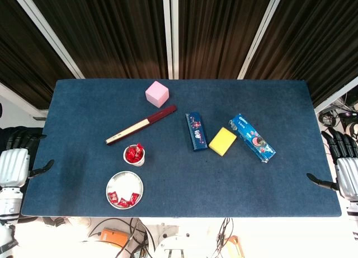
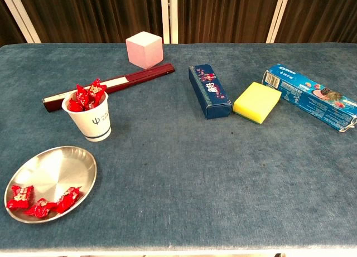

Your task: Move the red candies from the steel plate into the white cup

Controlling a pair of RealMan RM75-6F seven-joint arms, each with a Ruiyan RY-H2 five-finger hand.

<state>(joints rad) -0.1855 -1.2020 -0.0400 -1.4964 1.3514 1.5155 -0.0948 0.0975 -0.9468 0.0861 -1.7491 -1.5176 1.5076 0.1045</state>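
Note:
The steel plate (image 1: 127, 182) (image 2: 61, 166) lies near the table's front left with three red candies (image 2: 42, 200) (image 1: 123, 200) along its near rim. Just behind it stands the white cup (image 2: 93, 123) (image 1: 135, 159), heaped with red candies (image 2: 85, 96) that stick out above its rim. My left hand (image 1: 17, 163) hangs off the table's left edge, open and holding nothing. Beyond the right edge is my right hand (image 1: 345, 169), also open with fingers apart. Neither hand shows in the chest view.
A dark red flat stick (image 1: 141, 124) (image 2: 111, 85) lies diagonally behind the cup. A pink cube (image 1: 157, 93) sits at the back. A dark blue box (image 1: 196, 131), a yellow sponge (image 1: 222, 141) and a blue biscuit packet (image 1: 252, 137) lie in the middle and right.

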